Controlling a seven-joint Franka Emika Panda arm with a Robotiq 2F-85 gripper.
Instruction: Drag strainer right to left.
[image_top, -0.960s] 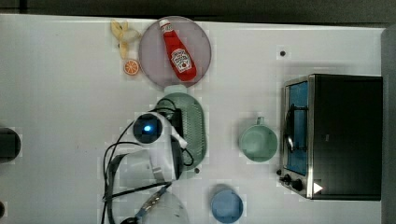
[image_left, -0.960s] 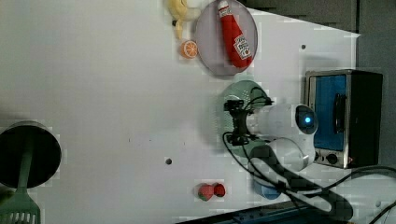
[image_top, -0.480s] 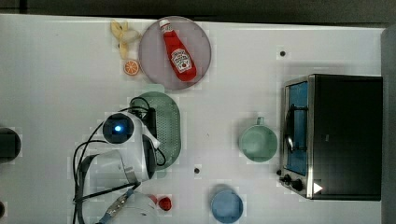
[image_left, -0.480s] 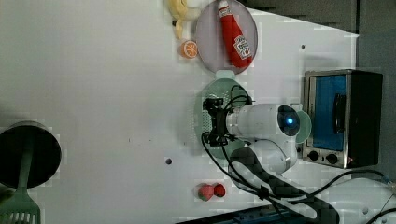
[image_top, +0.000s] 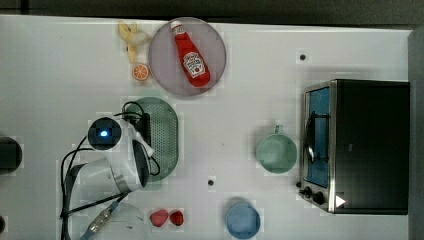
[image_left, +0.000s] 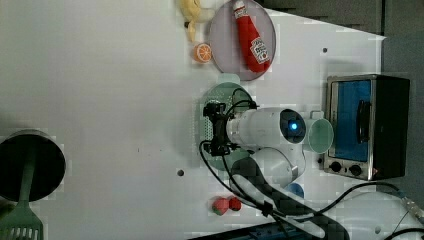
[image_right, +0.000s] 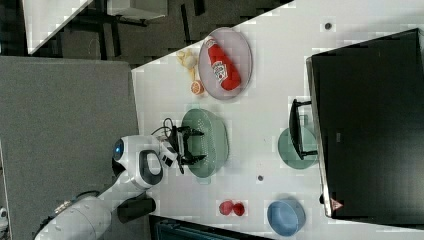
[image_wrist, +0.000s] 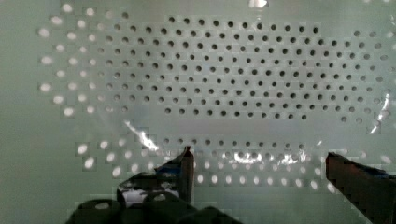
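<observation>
The strainer (image_top: 167, 135) is a pale sage-green oval with a hole-dotted bottom, lying left of centre on the white table in the top view. It also appears in the left view (image_left: 220, 95) and the right view (image_right: 212, 140). My gripper (image_top: 145, 136) reaches down into its bowl with the jaws spread wide. In the right view the gripper (image_right: 194, 146) has both dark fingers inside the rim. The wrist view looks straight at the strainer's perforated floor (image_wrist: 233, 70), with the gripper (image_wrist: 259, 158) open just above it and nothing between the fingertips (image_wrist: 187, 156).
A grey-lilac plate (image_top: 165, 65) with a ketchup bottle (image_top: 190, 57) sits just beyond the strainer, beside a banana (image_top: 131, 37) and an orange slice (image_top: 140, 72). On the top view's right stand a green mug (image_top: 276, 154) and a toaster oven (image_top: 365, 145). Strawberries (image_top: 167, 218) and a blue bowl (image_top: 242, 220) lie near the front edge.
My arm and the strainer have slid together toward the top view's left, away from the mug. The gripper has stayed open inside the bowl.
</observation>
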